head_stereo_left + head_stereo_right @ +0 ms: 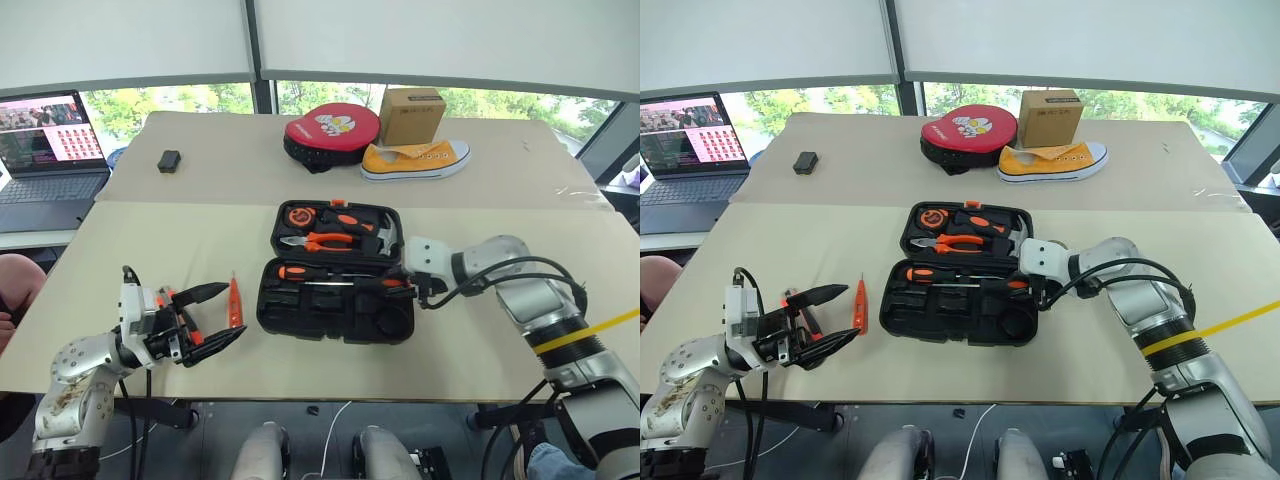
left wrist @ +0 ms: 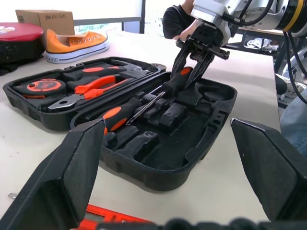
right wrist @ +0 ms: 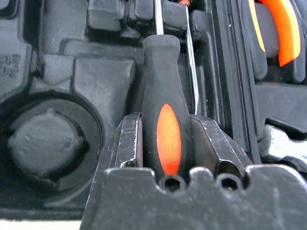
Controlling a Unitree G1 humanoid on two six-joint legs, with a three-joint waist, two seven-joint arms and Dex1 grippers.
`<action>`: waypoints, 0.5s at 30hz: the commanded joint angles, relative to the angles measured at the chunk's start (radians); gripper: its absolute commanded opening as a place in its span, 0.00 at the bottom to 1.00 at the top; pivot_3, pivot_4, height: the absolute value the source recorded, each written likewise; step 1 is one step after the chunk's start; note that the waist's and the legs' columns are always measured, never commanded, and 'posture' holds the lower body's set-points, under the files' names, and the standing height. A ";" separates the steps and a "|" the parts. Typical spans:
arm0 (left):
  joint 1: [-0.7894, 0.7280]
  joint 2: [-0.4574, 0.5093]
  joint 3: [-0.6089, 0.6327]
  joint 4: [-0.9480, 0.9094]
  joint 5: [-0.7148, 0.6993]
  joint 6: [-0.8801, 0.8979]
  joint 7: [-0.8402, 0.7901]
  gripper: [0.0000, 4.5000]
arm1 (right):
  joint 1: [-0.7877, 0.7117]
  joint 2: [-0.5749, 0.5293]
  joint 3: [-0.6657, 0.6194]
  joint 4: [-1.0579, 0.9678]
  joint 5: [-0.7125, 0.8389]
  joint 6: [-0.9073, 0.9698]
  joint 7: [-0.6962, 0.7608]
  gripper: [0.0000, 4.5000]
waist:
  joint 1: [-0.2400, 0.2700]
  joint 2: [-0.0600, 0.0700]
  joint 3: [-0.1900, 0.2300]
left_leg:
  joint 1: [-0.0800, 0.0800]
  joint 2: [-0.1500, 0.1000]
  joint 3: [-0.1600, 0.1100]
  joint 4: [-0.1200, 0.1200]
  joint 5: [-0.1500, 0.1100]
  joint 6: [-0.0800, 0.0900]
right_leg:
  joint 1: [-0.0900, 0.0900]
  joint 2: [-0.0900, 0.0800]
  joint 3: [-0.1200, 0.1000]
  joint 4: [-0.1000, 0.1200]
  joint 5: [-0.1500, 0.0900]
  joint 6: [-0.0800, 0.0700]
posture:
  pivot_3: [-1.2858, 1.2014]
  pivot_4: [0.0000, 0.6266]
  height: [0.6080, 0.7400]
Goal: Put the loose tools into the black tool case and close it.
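R gripper [image 2: 197,52] clamped on a screwdriver [image 3: 164,120] handle over the open tool case [image 1: 300,322] (tester pen [image 1: 235,300] on table); L gripper [image 1: 212,320] fingers wide apart.

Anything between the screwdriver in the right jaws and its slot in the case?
Nothing visible. The right gripper holds the screwdriver by its handle directly over the moulded slots of the black tool case, beside the other screwdriver already seated there. The slot below looks open.
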 commanded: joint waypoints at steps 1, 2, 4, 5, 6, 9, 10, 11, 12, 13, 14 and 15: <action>0.007 -0.003 0.014 -0.041 0.005 -0.030 0.019 1.00 | -0.023 0.023 -0.001 0.003 -0.016 -0.011 0.007 0.24 | -0.001 0.000 0.000 | 0.000 0.000 0.000 0.000 0.000 0.000 | 0.000 0.000 0.000 0.000 0.000 0.000 | 0.52 0.24 1.00; 0.008 -0.006 0.011 -0.044 0.006 -0.032 0.024 1.00 | -0.022 0.032 -0.004 0.005 -0.008 -0.005 0.010 0.24 | -0.002 0.000 0.000 | 0.000 0.000 0.001 0.000 0.000 0.000 | 0.000 0.000 0.001 0.000 0.000 0.000 | 0.52 0.24 1.00; 0.010 -0.009 0.006 -0.050 0.007 -0.033 0.032 1.00 | -0.022 0.045 -0.019 0.013 0.009 -0.036 0.018 0.35 | -0.004 0.000 0.000 | 0.000 0.000 0.001 0.000 0.000 0.000 | -0.001 0.001 0.001 0.000 0.000 0.000 | 0.52 0.24 1.00; 0.012 -0.011 0.005 -0.053 0.007 -0.033 0.035 1.00 | -0.023 0.050 -0.027 0.017 0.015 -0.055 0.021 0.46 | -0.005 0.000 0.000 | 0.000 0.000 0.001 0.000 0.000 0.000 | -0.001 0.001 0.002 0.001 0.000 0.000 | 0.52 0.24 1.00; 0.014 -0.012 0.004 -0.057 0.008 -0.032 0.039 1.00 | -0.030 0.050 -0.045 0.027 0.028 -0.090 0.024 0.51 | -0.005 0.000 0.000 | 0.000 0.000 0.002 0.000 0.000 0.000 | -0.001 0.001 0.002 0.001 0.000 0.000 | 0.52 0.24 1.00; 0.021 -0.014 0.003 -0.066 0.008 -0.032 0.046 1.00 | -0.048 0.051 -0.101 0.051 0.088 -0.158 0.056 0.73 | -0.007 0.000 0.000 | 0.000 0.001 0.002 0.000 0.000 0.000 | -0.002 0.001 0.002 0.001 0.000 0.000 | 0.52 0.24 1.00; 0.024 -0.015 0.003 -0.068 0.008 -0.032 0.048 1.00 | -0.051 0.051 -0.130 0.053 0.128 -0.159 0.078 0.73 | -0.008 0.000 0.000 | 0.000 0.001 0.002 0.000 0.000 0.000 | -0.002 0.001 0.002 0.001 0.000 0.000 | 0.52 0.24 1.00; 0.027 -0.015 0.003 -0.068 0.009 -0.034 0.048 1.00 | -0.053 0.051 -0.161 0.056 0.174 -0.158 0.103 0.73 | -0.009 0.000 0.000 | 0.000 0.001 0.002 0.000 0.000 0.000 | -0.002 0.001 0.002 0.001 0.000 0.000 | 0.52 0.24 1.00; 0.029 -0.015 0.003 -0.068 0.009 -0.035 0.049 1.00 | -0.055 0.052 -0.182 0.058 0.205 -0.158 0.121 0.73 | -0.008 0.000 0.000 | 0.000 0.001 0.003 0.000 0.000 0.000 | -0.002 0.001 0.003 0.001 0.000 0.000 | 0.52 0.24 1.00; 0.029 -0.015 0.003 -0.067 0.010 -0.036 0.050 1.00 | -0.053 0.053 -0.197 0.057 0.235 -0.138 0.138 0.73 | -0.008 0.000 0.000 | 0.000 0.001 0.003 0.000 0.000 -0.001 | -0.001 0.001 0.003 0.001 0.000 0.000 | 0.52 0.24 1.00; 0.029 -0.016 0.002 -0.066 0.010 -0.037 0.051 1.00 | -0.049 0.057 -0.207 0.056 0.252 -0.125 0.145 0.73 | -0.008 0.000 0.000 | 0.000 0.001 0.003 0.000 0.000 -0.001 | -0.001 0.001 0.003 0.001 0.000 0.000 | 0.52 0.24 1.00; 0.028 -0.017 0.000 -0.065 0.012 -0.038 0.054 1.00 | -0.042 0.069 -0.214 0.052 0.272 -0.089 0.141 0.67 | -0.008 -0.001 0.000 | 0.000 0.001 0.003 0.000 0.000 -0.001 | -0.001 0.001 0.003 0.001 0.000 0.000 | 0.52 0.24 1.00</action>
